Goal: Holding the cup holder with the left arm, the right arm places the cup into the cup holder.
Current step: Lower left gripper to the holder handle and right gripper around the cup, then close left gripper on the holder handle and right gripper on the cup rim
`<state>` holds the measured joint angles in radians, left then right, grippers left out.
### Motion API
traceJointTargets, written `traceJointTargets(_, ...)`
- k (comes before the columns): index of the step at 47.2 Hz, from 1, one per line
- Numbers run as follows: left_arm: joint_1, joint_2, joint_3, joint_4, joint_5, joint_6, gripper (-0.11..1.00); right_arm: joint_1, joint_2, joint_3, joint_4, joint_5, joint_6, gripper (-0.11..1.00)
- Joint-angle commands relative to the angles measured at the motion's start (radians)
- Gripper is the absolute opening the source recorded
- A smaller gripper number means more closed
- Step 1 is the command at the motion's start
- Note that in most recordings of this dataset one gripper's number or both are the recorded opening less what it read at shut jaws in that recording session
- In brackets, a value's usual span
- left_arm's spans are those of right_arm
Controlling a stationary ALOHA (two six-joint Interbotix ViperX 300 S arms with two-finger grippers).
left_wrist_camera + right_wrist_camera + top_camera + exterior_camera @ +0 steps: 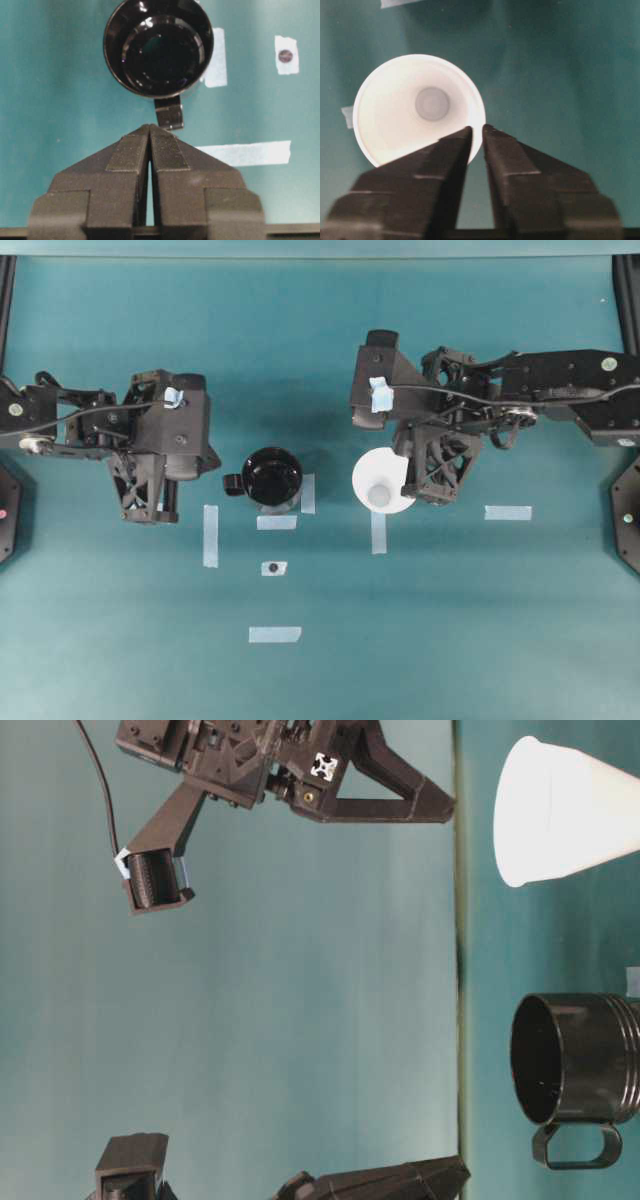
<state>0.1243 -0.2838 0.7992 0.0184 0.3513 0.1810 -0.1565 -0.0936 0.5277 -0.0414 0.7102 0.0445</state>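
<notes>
A: The left gripper (150, 131), black and lattice-framed, holds nothing. In the left wrist view its jaws stand almost together, only a thin slit between the tips, and they point at the small side handle of the glossy black round cup holder (158, 47) without touching it.

B: And the right gripper (477, 131)?

A: Also grasping nothing. Its jaws are parted by a narrow gap, and the tips sit over the near rim of the plain white cone-shaped cup (419, 109), at about five o'clock on that rim. Whether a tip touches the rim I cannot tell.

B: Where do the two things stand?

A: Both upright on the teal table (450, 640). Seen from overhead, the cup holder (271, 476) is near the middle with its handle at nine o'clock, towards the left arm (150, 440). The cup (383, 481) is at three o'clock from it, apart, partly under the right arm (480, 405). Strips of pale tape (277, 522) lie around them.

B: So which step is this?

A: The approach, I judge. Neither thing is gripped yet, and the cup is not in the holder.

B: What does the next move call for?

A: Probably both pairs of jaws opening wider. The left should close on the handle or wall to steady the holder; the right should straddle the cup's thin rim and pinch gently, since that light cone could tip or crush.
</notes>
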Motion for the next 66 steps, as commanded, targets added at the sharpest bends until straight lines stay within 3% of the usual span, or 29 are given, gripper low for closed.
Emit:
traceJointTargets(1, -0.003, -0.006, -0.023, 0.003, -0.006, -0.015, 0.19, -0.005, -0.015, -0.020, -0.002, -0.006, -0.008, 0.39)
traceJointTargets(11, -0.005, 0.031, -0.020, 0.003, -0.009, -0.129, 0.77, -0.012, 0.015, -0.023, -0.002, -0.003, -0.003, 0.91)
traceJointTargets(14, -0.008, 0.044, -0.029, 0.003, -0.011, -0.156, 0.91, -0.011, 0.029, -0.028, -0.002, 0.000, -0.005, 0.98)
traceJointTargets(17, -0.015, 0.060, -0.038, 0.003, -0.014, -0.170, 0.99, -0.012, 0.038, -0.035, -0.002, 0.002, -0.006, 1.00)
traceJointTargets(30, -0.055, 0.137, -0.061, 0.003, -0.028, -0.172, 0.97, -0.018, 0.061, -0.057, 0.008, 0.031, -0.008, 0.98)
traceJointTargets(38, -0.057, 0.166, -0.080, 0.003, -0.037, -0.170, 0.97, -0.018, 0.061, -0.055, 0.051, 0.041, 0.003, 0.98)
traceJointTargets(66, -0.018, 0.253, -0.091, 0.003, -0.046, -0.166, 0.96, -0.038, 0.117, -0.054, 0.043, 0.018, 0.006, 0.97)
